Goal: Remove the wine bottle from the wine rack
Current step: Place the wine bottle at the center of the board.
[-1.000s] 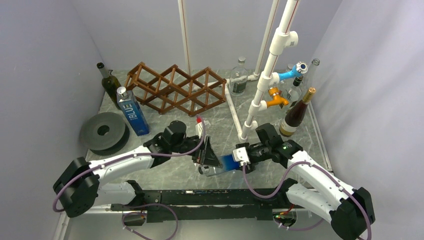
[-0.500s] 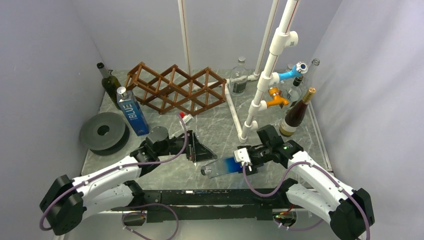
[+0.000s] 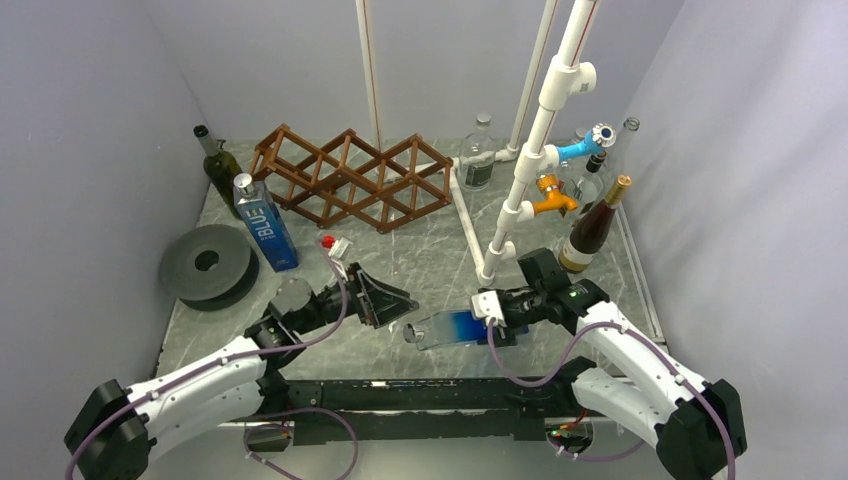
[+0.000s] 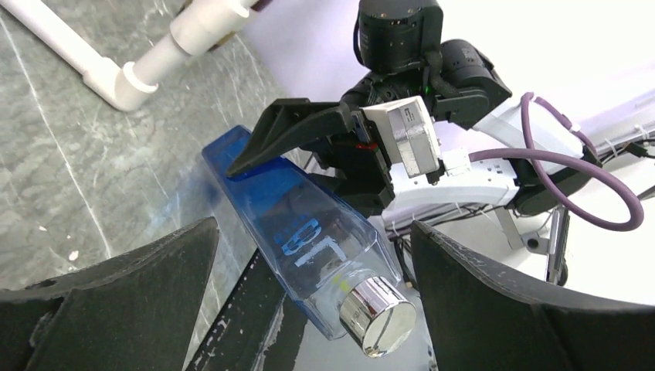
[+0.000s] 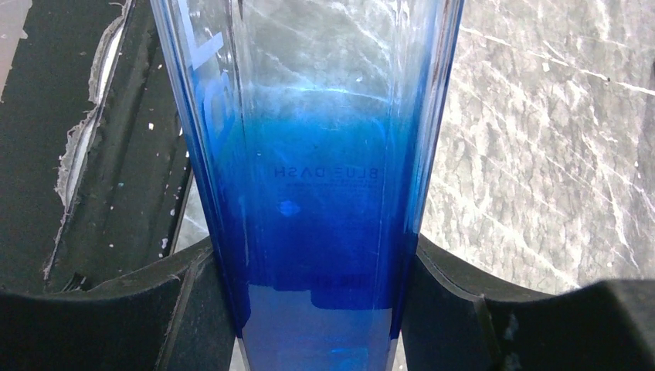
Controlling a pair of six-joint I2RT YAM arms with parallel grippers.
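Wine bottle: we see the wine bottle (image 3: 450, 328), clear glass tinted blue toward its base, lying roughly level in the lower middle of the top view. Its silver cap (image 4: 377, 317) points toward the left of the frame.
Right jaws: they are closed partway on the wide blue base end of the bottle, one finger on each side. The right wrist view shows both fingers pressed against the glass.
Left jaws: spread as wide as they go and holding nothing. In the top view they sit just left of the cap end and apart from it.
Wine rack: the wine rack (image 3: 350, 178) stands on the grey marbled surface (image 3: 430, 250) in the upper middle of the top view, well apart from the bottle.
Left of the rack: we see a dark green bottle (image 3: 215, 165), a blue carton-shaped bottle (image 3: 265, 222) and a grey spool (image 3: 208, 265).
Right side: a white pipe frame (image 3: 530, 150) rises there. Beside it stand a clear bottle (image 3: 478, 155) and a dark bottle with a gold top (image 3: 592, 228).
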